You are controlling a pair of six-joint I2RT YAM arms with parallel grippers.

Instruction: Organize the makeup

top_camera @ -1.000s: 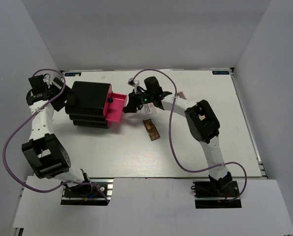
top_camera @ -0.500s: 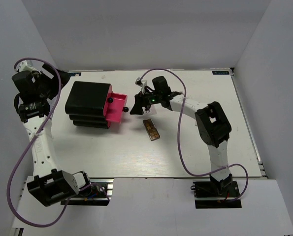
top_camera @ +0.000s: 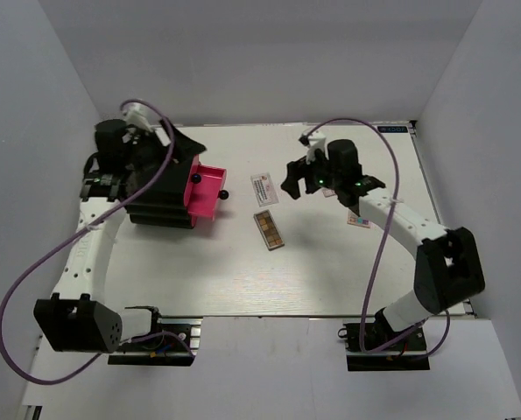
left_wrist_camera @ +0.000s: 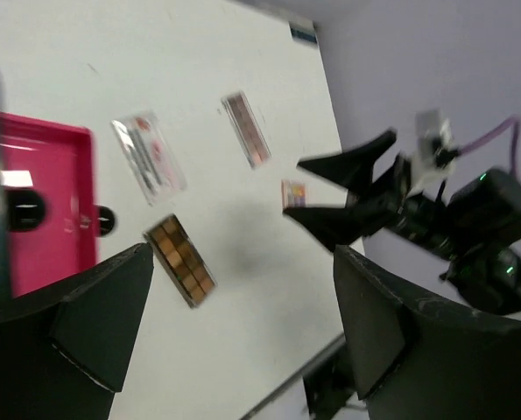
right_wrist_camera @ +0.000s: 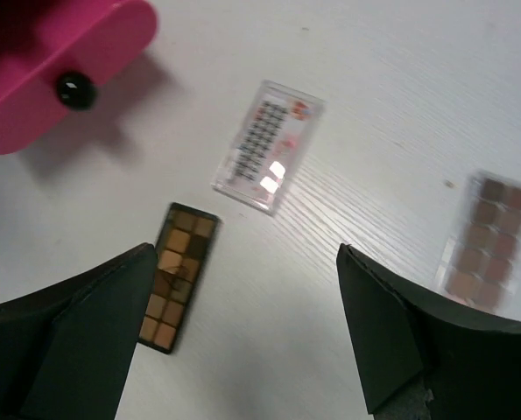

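Note:
The white-pink flat packet (top_camera: 264, 189) lies mid-table, right of the open pink drawer (top_camera: 203, 191). One long brown eyeshadow palette (top_camera: 270, 230) lies just in front of it. The small square multicoloured palette (top_camera: 358, 221) lies under my right arm. The second long palette (right_wrist_camera: 483, 241) shows in the right wrist view and the left wrist view (left_wrist_camera: 245, 129). My right gripper (top_camera: 290, 179) is open and empty, raised right of the packet (right_wrist_camera: 269, 149). My left gripper (top_camera: 179, 156) is open and empty above the black case (top_camera: 159, 197). No lipstick tubes are in view.
The black-and-pink case stands at the left with one pink drawer (left_wrist_camera: 41, 201) pulled out toward the middle, its black knob (top_camera: 223, 194) facing right. White walls close in the table on the left, back and right.
My right gripper drew back to the right, away from the drawer, uncovering the white-pink packet. My left arm swung from the far left wall to above the black case.

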